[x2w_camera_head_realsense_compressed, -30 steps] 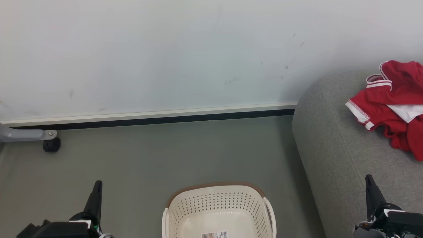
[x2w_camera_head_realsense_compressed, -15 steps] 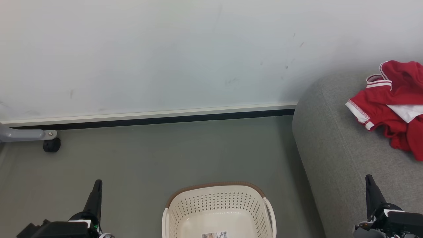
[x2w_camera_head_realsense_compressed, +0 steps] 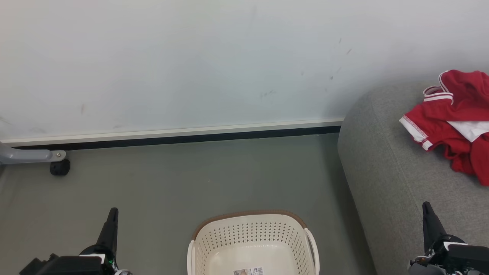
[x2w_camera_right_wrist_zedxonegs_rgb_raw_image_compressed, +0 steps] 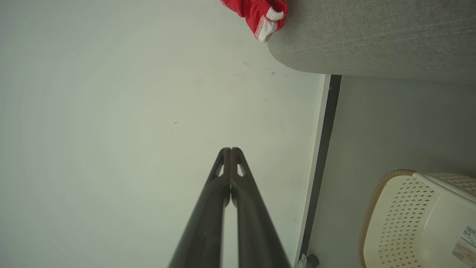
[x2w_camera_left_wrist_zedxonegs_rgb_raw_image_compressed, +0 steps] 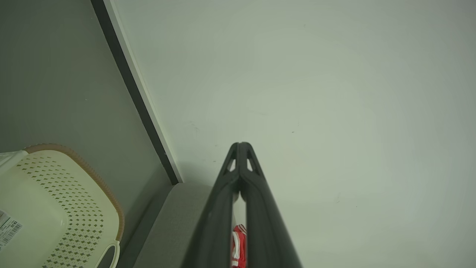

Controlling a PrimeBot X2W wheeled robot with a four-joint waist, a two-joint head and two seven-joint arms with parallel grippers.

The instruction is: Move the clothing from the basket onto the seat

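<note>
A: Where are we?
B: Clothing [x2w_camera_head_realsense_compressed: 454, 122] lies on the seat [x2w_camera_head_realsense_compressed: 389, 172], near its wall-side edge. The part of the basket [x2w_camera_head_realsense_compressed: 248, 212] we see holds nothing.
A: Grippers?
B: Left gripper [x2w_camera_head_realsense_compressed: 113, 211] and right gripper [x2w_camera_head_realsense_compressed: 426, 206] are both clenched and carry nothing. We judge it done.

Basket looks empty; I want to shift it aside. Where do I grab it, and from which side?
Probably the white handle on the left side of the basket, from above with the left gripper. The basket stands upright, and that loop stands off the perforated wall, leaving a gap for one finger; the jaws, shut, must open first.
</note>
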